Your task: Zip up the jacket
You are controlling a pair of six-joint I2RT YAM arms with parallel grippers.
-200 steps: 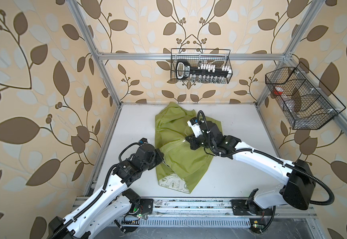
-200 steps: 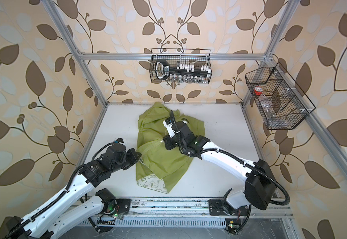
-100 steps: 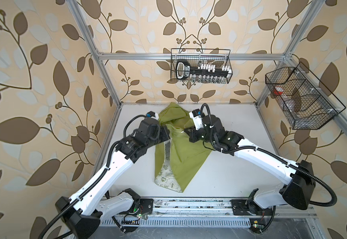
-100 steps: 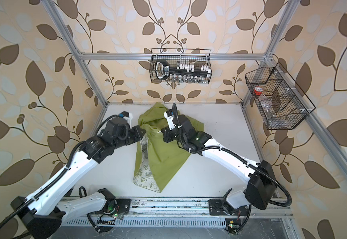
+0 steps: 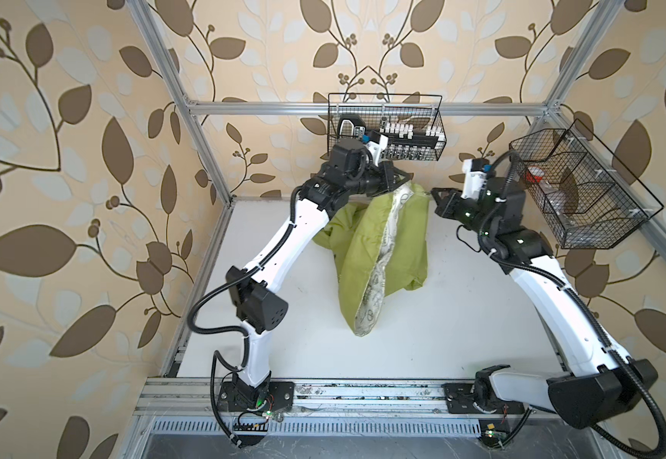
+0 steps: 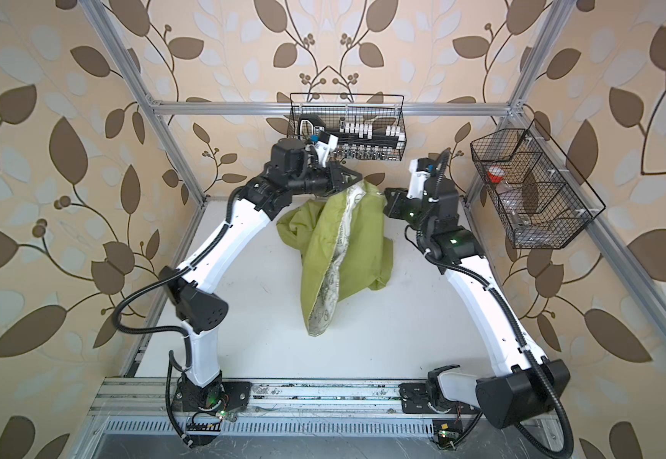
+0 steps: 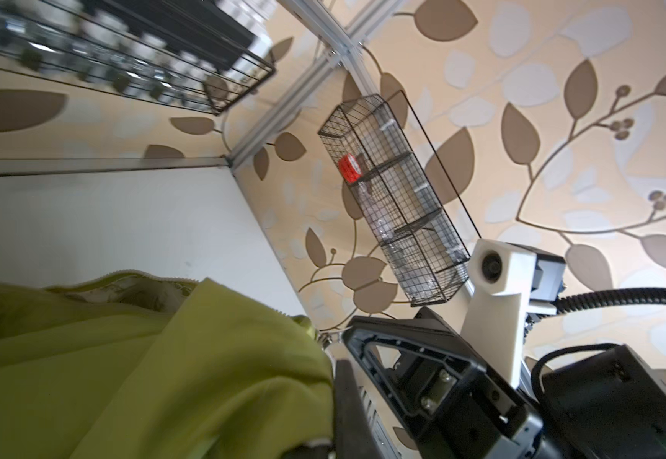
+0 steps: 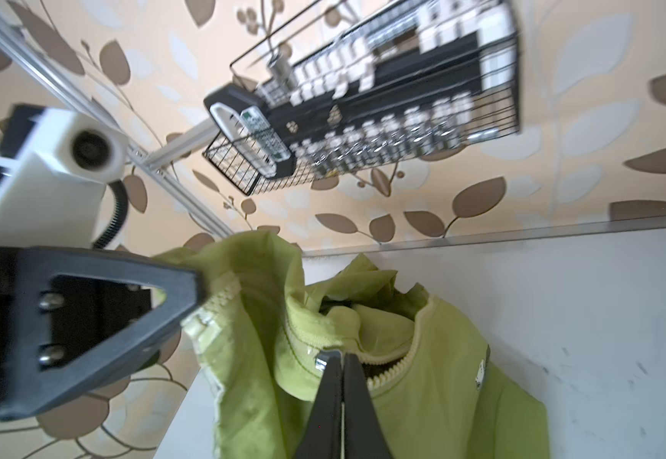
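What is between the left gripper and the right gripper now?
The jacket: its top edge spans from the left gripper to the right gripper, seen in both top views.

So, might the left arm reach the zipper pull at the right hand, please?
Probably yes: the left hand and right hand hold the jacket close together, only fabric between, though the left is occupied.

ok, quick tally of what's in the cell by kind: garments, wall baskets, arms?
jacket: 1
wire baskets: 2
robot arms: 2
total: 5
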